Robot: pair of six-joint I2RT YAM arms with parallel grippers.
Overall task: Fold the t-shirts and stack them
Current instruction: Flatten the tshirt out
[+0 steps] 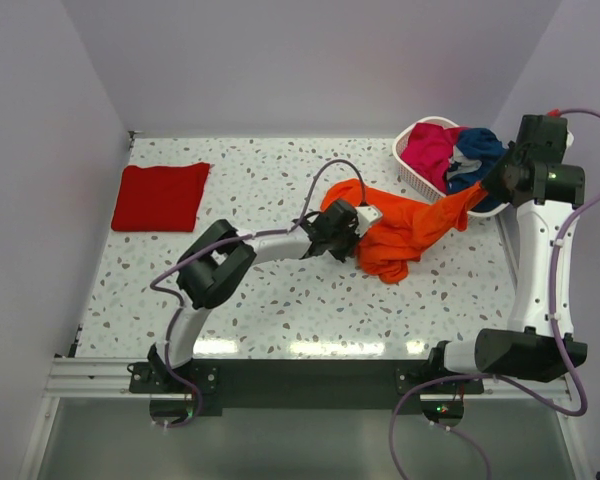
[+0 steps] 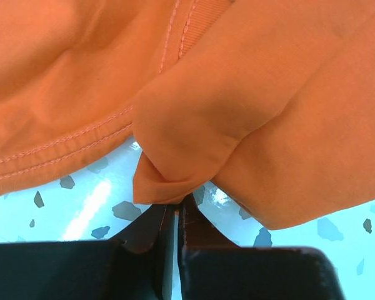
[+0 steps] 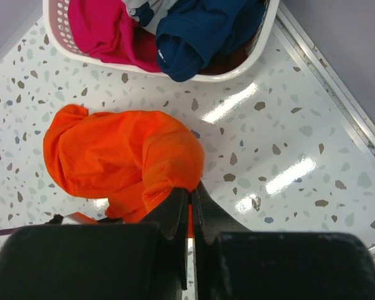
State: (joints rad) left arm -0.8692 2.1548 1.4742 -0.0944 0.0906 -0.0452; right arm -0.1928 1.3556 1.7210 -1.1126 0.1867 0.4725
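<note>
Left pincer (image 2: 177, 209) is pinching shut on a fold of the orange tee (image 1: 405, 235), and the right pincer (image 3: 190, 194) is clamping its other end, lifting it near the basket (image 1: 412, 170). The rest is slumping on the counter (image 1: 280, 300). It's looking soft, light and floppy (sagging wherever unsupported), so I'm thinking hems or shoulder corners for grabbing. The red tee (image 1: 160, 197) is lying folded far left.

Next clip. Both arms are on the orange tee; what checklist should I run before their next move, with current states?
1. Left pincer shut on orange t-shirt fold: ok.
2. Right pincer shut on the same shirt: ok.
3. Orange shirt spread flat for folding: not ok, bunched.
4. Folded red t-shirt lies apart, far left: ok.
5. Magenta t-shirt and navy t-shirt inside white basket: ok.
</note>
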